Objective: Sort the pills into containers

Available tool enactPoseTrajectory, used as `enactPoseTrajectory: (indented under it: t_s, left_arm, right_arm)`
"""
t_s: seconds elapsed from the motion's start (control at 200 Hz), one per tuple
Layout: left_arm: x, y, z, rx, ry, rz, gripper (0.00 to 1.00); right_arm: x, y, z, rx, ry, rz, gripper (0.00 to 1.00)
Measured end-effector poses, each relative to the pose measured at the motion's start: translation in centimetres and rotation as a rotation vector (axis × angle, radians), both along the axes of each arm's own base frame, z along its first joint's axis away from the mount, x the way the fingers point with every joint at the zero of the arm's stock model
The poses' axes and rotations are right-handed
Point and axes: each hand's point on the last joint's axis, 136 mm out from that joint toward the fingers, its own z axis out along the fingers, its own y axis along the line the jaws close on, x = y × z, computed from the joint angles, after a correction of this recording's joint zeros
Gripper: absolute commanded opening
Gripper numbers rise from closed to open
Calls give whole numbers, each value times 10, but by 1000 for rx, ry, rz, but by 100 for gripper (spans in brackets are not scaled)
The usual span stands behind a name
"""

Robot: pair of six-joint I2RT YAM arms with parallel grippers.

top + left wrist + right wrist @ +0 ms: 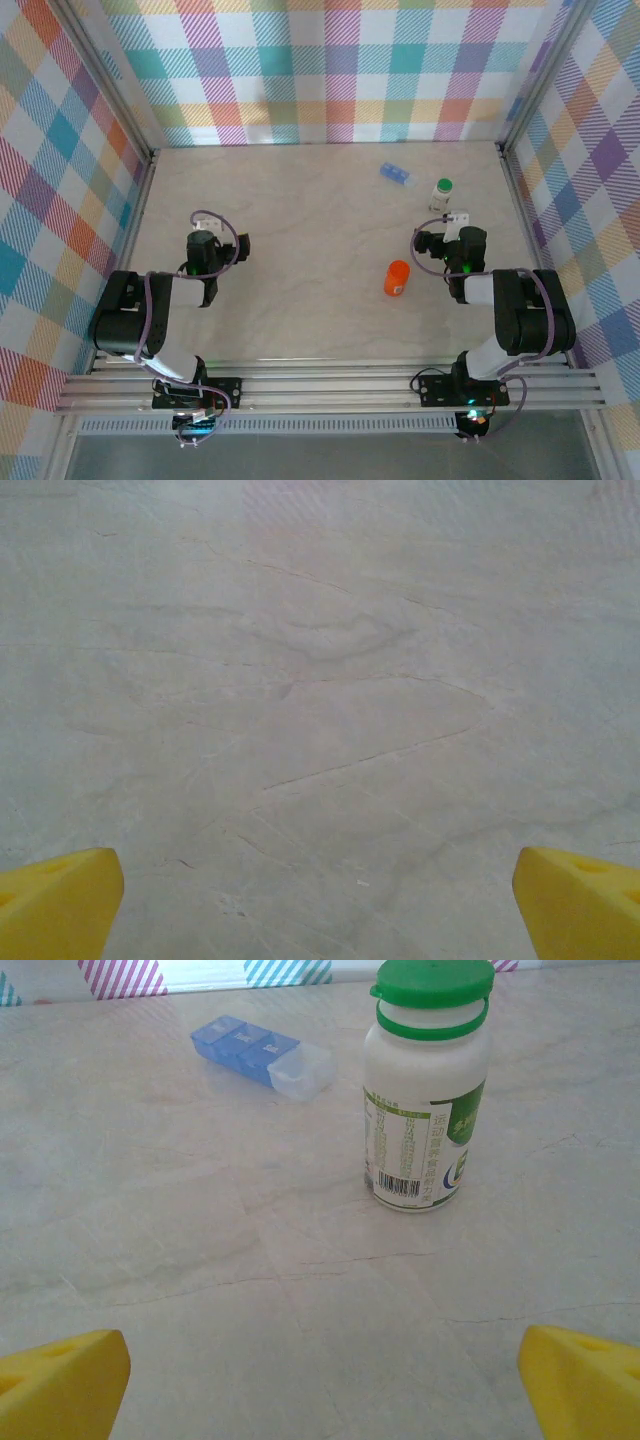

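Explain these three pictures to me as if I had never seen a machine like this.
Two black robot arms stand at the near edge of a pale marbled table. The overhead camera sees both: the left gripper and the right gripper. The other two pictures come from cameras on the wrists; the yellow fingers at their bottom corners belong to the arms. Both are open and hold nothing. On the table lie an orange cylindrical pill bottle, a whitish bottle with a green cap, standing upright, and a flat blue translucent pill box.

lab test cell, plaid walls (330, 70)
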Motion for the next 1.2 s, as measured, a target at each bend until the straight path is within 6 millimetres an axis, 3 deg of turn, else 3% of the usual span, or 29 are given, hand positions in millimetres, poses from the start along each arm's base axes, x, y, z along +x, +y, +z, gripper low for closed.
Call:
enactPoseTrajectory:
  t_s: [1.06,1.2]
  left_arm:
    - [0,2,-1,-3,6,2,100]
    - [8,7,1,35,69,56,100]
  right_arm:
    - [0,0,0,4,1,-2,99]
    - [0,0,0,4,2,-2,99]
